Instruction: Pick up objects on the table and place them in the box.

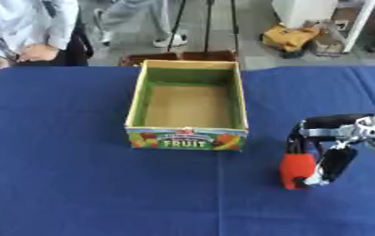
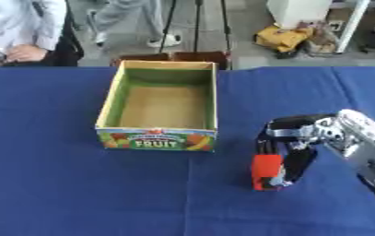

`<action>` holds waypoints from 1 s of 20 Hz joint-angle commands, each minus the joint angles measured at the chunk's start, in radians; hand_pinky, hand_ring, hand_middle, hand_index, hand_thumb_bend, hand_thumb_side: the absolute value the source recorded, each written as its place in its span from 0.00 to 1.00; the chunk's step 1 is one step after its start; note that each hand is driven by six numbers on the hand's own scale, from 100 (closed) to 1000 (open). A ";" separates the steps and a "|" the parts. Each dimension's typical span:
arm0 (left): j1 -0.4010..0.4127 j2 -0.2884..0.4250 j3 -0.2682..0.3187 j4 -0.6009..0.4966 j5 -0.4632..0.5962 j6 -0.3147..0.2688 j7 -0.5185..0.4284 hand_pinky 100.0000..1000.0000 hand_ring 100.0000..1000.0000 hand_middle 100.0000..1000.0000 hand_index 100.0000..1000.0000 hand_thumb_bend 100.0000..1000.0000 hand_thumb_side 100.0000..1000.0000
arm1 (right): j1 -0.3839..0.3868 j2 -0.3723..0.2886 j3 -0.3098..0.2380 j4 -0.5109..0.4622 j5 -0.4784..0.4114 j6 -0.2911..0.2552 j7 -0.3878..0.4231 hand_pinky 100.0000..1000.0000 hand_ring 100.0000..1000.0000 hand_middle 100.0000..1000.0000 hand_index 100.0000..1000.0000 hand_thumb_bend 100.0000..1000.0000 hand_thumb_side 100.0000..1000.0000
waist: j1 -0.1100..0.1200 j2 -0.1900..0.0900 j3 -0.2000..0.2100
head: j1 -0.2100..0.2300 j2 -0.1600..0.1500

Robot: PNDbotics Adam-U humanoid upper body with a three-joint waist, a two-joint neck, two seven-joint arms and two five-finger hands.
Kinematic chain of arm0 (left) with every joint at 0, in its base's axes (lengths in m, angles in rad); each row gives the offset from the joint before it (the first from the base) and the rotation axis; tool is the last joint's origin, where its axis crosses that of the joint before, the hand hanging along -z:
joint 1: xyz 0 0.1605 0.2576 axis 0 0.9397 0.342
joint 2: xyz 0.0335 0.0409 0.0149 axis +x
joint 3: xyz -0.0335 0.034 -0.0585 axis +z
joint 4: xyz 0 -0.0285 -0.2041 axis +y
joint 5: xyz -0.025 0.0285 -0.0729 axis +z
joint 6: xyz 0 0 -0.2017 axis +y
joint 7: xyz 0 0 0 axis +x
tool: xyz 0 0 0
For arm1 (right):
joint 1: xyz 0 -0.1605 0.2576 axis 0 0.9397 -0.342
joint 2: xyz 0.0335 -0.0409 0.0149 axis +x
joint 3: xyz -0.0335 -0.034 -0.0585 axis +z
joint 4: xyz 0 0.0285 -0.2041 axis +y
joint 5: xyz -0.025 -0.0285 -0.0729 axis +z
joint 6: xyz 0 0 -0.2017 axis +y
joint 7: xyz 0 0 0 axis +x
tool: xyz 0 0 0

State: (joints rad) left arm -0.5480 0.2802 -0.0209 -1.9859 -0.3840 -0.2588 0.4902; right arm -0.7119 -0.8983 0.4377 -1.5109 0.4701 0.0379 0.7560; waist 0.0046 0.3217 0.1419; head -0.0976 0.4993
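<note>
Right robot hand (image 2: 291, 150): reaches in from the right, black fingers curled round the small red block (image 2: 265, 171).
Red block: stands upright on the blue cloth-covered counter (image 2: 77, 193), right of the box and a little nearer.
Box: open cardboard fruit box (image 2: 160, 138) with green inside walls, nothing in it.
In the way: only bare blue cloth lies between block and box.
Left robot hand: I can't see it.

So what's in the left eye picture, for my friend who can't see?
The robot's right hand curls round a red object standing on the blue table, right of an open, empty cardboard box labelled FRUIT. The left hand is not in view.
</note>
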 commanded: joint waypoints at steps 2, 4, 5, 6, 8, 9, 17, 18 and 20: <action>-0.013 0.011 0.006 -0.014 0.001 0.002 0.003 0.76 0.86 0.83 0.93 0.00 0.94 | -0.011 -0.011 -0.015 0.002 0.013 0.019 -0.036 0.19 0.48 0.42 0.47 0.24 0.13 | 0.006 -0.005 0.000 | -0.004 -0.008; -0.013 0.011 0.007 -0.014 0.002 0.002 0.004 0.76 0.86 0.83 0.93 0.00 0.94 | -0.013 -0.007 -0.021 0.007 -0.001 0.043 -0.062 0.15 0.46 0.40 0.45 0.15 0.14 | 0.006 -0.005 0.000 | -0.004 -0.008; -0.012 0.011 0.007 -0.014 0.002 0.002 0.005 0.76 0.86 0.83 0.93 0.00 0.94 | -0.015 -0.005 -0.027 0.007 -0.012 0.056 -0.076 0.13 0.45 0.39 0.45 0.14 0.14 | 0.006 -0.006 -0.001 | -0.003 -0.008; -0.012 0.011 0.007 -0.014 0.002 0.002 0.005 0.76 0.86 0.83 0.93 0.00 0.94 | -0.016 -0.004 -0.032 0.004 -0.023 0.069 -0.089 0.12 0.44 0.38 0.44 0.12 0.15 | 0.006 -0.006 -0.001 | -0.003 -0.008; -0.011 0.011 0.007 -0.014 0.002 0.002 0.006 0.76 0.86 0.83 0.93 0.00 0.94 | -0.020 -0.002 -0.043 -0.011 -0.044 0.091 -0.116 0.11 0.44 0.37 0.44 0.09 0.17 | 0.005 -0.007 -0.003 | -0.003 -0.009; -0.011 0.011 0.007 -0.014 0.002 0.002 0.006 0.76 0.86 0.83 0.93 0.00 0.94 | -0.023 -0.003 -0.049 -0.022 -0.053 0.100 -0.128 0.11 0.44 0.36 0.43 0.08 0.17 | 0.005 -0.007 -0.003 | -0.003 -0.009; -0.009 0.013 0.007 -0.014 0.001 0.003 0.007 0.76 0.86 0.83 0.93 0.00 0.94 | -0.059 -0.010 -0.112 -0.118 -0.088 0.154 -0.194 0.09 0.42 0.33 0.42 0.03 0.24 | 0.003 -0.014 -0.007 | -0.001 -0.013; -0.009 0.013 0.007 -0.014 0.001 0.002 0.007 0.76 0.86 0.83 0.93 0.00 0.94 | -0.067 -0.010 -0.118 -0.129 -0.090 0.160 -0.200 0.09 0.42 0.33 0.43 0.03 0.24 | 0.003 -0.015 -0.007 | -0.001 -0.014; -0.009 0.014 0.007 -0.014 0.001 0.003 0.007 0.76 0.86 0.83 0.93 0.00 0.94 | -0.094 -0.009 -0.131 -0.145 -0.091 0.169 -0.211 0.09 0.41 0.33 0.45 0.02 0.26 | 0.002 -0.016 -0.008 | -0.001 -0.014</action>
State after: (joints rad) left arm -0.5473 0.2801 -0.0206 -1.9859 -0.3840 -0.2551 0.4943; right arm -0.7844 -0.8812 0.3335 -1.6278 0.3868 0.2009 0.5561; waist 0.0046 0.3217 0.1351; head -0.1001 0.4956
